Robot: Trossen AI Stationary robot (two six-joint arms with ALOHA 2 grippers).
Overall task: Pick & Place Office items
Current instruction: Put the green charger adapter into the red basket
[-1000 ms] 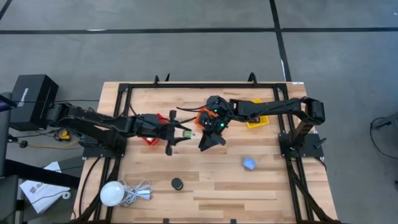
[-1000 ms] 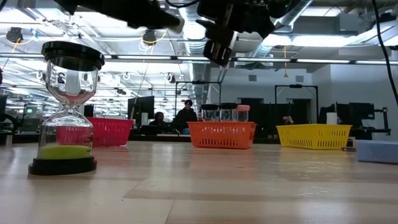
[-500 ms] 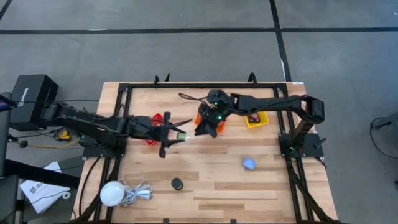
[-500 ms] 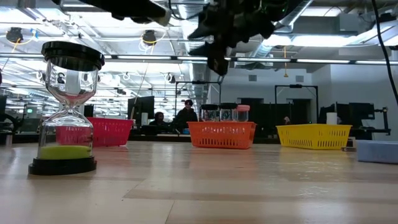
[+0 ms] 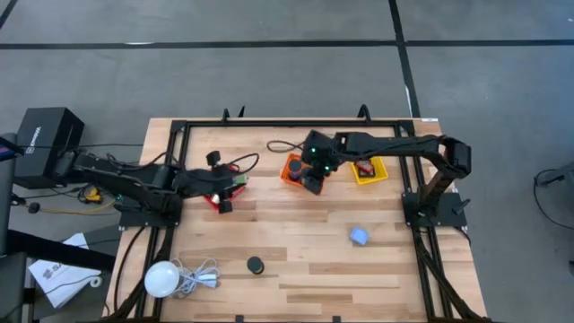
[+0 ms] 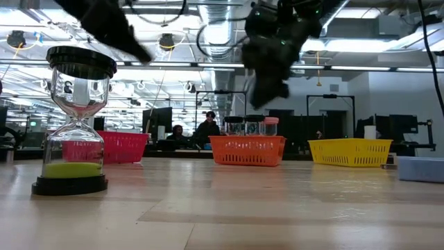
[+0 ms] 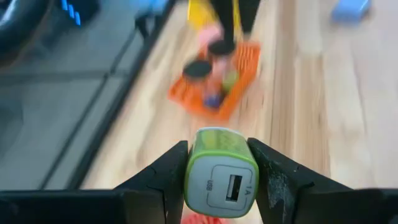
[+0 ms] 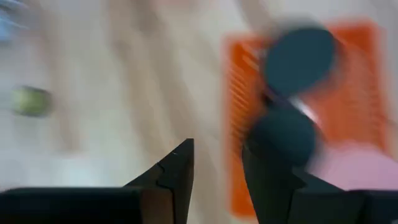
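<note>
Since a second ago both arms have pulled apart from mid-table: the left gripper [image 5: 224, 190] has drawn back over the red basket [image 5: 213, 199], and the right gripper [image 5: 311, 180] has retreated to the orange basket [image 5: 292, 168].

Left jaws are clamped on a green-and-white USB charger [image 7: 221, 170], one finger [image 7: 168, 177] pressed to each side, socket face toward the wrist camera.

Right jaws stand slightly apart with nothing between them; the right wrist view shows black-capped cylinders [image 8: 300, 60] and a pink item [image 8: 354, 168] in the orange basket just beyond the fingers [image 8: 177, 169], though that view is badly blurred.

The left wrist view sees the same orange basket farther off, holding black caps and a pink piece.

On open table, a blue block [image 5: 359, 237] lies toward the right side, and a green-sand hourglass [image 6: 76, 119] stands upright near the front, well apart from both grippers.

A yellow basket [image 5: 369, 170] sits just beside the orange one.

A white globe with cord [image 5: 163, 278] rests at the front left corner.
</note>
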